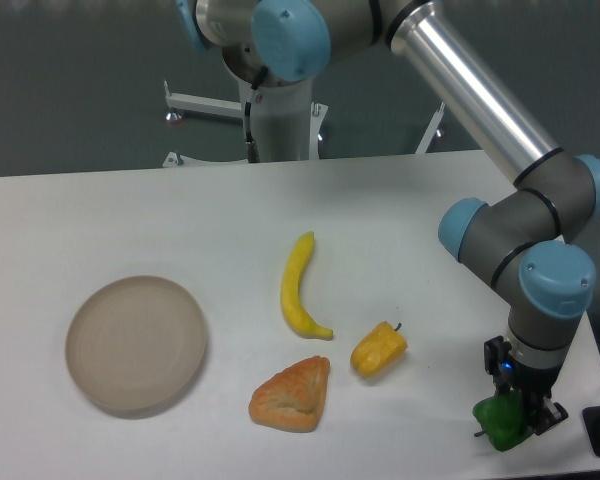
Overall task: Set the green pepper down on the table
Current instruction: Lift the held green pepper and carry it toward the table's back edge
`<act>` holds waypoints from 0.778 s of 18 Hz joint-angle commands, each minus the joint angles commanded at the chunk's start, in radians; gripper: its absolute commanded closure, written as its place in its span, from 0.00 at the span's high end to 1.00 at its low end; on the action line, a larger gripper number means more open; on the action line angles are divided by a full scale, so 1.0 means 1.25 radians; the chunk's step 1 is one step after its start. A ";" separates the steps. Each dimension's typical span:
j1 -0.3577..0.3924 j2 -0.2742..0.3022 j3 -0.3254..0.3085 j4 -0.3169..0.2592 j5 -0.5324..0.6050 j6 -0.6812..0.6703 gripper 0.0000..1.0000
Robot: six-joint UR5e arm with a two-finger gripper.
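Two peppers are in view: one green pepper (498,422) held in the claw (525,415) and one yellow pepper (378,350) on the worktop to its left. Further left of the claw are one banana (298,290), one pastry (292,395) and one plate (135,345).

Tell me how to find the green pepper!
Look at the white table, then its near right corner, under the robot's hand. The green pepper sits in the hand there. It is glossy green, unlike the yellow pepper farther left.
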 joint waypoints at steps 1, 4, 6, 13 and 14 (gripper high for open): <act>-0.004 0.002 -0.004 0.000 0.000 0.000 0.33; -0.007 0.016 -0.013 -0.005 -0.001 -0.001 0.33; -0.009 0.042 -0.040 -0.017 -0.001 -0.005 0.33; -0.006 0.174 -0.206 -0.022 -0.007 -0.028 0.33; -0.001 0.199 -0.237 -0.026 -0.007 -0.028 0.33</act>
